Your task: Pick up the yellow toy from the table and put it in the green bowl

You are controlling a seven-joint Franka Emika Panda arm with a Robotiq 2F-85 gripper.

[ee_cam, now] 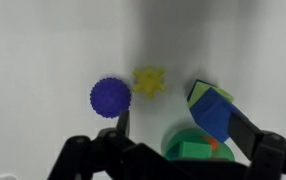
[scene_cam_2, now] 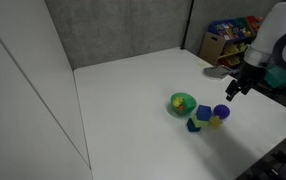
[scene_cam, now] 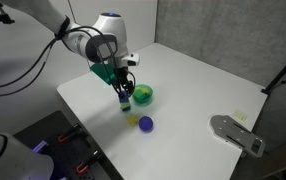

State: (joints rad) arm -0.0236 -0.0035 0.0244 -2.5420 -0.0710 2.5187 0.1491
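In the wrist view the gripper [ee_cam: 175, 120] is recorded with its jaws set wide apart, and nothing is seen clamped between them. Nearest the fingers, at the lower edge, the green bowl [ee_cam: 173, 142] is noted, holding green and orange contents that cannot be identified. A blue block [ee_cam: 211, 112] is found just beside one finger; contact cannot be confirmed. Further out, a purple ball [ee_cam: 110, 96] is seen ahead of the opposite finger. The yellow toy [ee_cam: 148, 81] is located furthest out, resting on the table [ee_cam: 43, 50] between ball and block, just beside the ball, ahead of the open gap and offset toward the ball side. No long axis is discerned in it. It is judged that the gripper must be carried forward, away from the bowl, and lowered with little clearance from the ball.
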